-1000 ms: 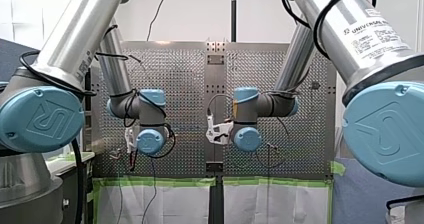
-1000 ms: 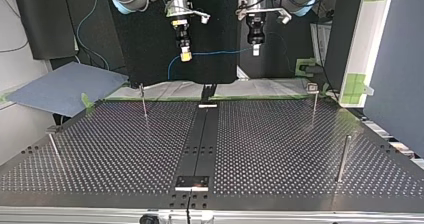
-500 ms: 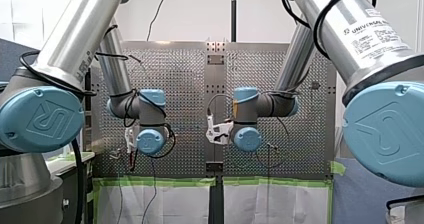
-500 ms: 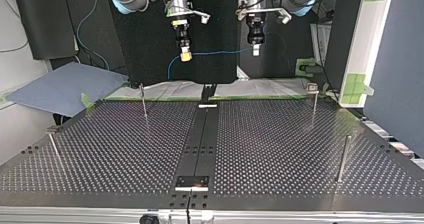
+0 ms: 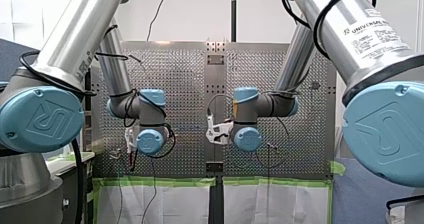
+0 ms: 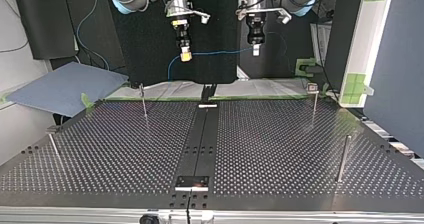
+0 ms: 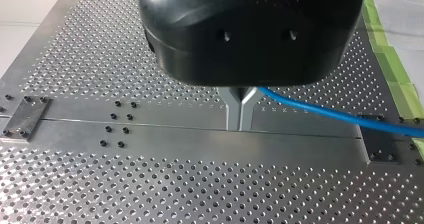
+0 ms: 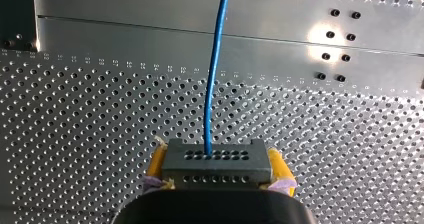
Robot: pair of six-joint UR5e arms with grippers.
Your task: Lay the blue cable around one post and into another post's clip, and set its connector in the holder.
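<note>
In the right wrist view my right gripper (image 8: 216,158), with yellow pads (image 8: 278,165), is shut on a dark grey connector (image 8: 215,171); the blue cable (image 8: 216,69) leaves it and runs ahead over the table. My left gripper (image 7: 240,126) has its metal fingers shut on the blue cable (image 7: 325,111), which trails off to one side. In the top view both grippers hang high beyond the table's far edge, my right gripper (image 6: 185,55) at the left and my left gripper (image 6: 255,49) at the right. The cable (image 6: 220,52) spans between them.
Thin posts stand on the perforated table (image 6: 280,154): one far left (image 6: 143,100), one far right (image 6: 314,103), one near right (image 6: 344,158), one near left (image 6: 54,148). A small plate (image 6: 191,182) sits on the dark centre strip. A blue-grey pad (image 6: 65,86) lies beyond the table's left corner.
</note>
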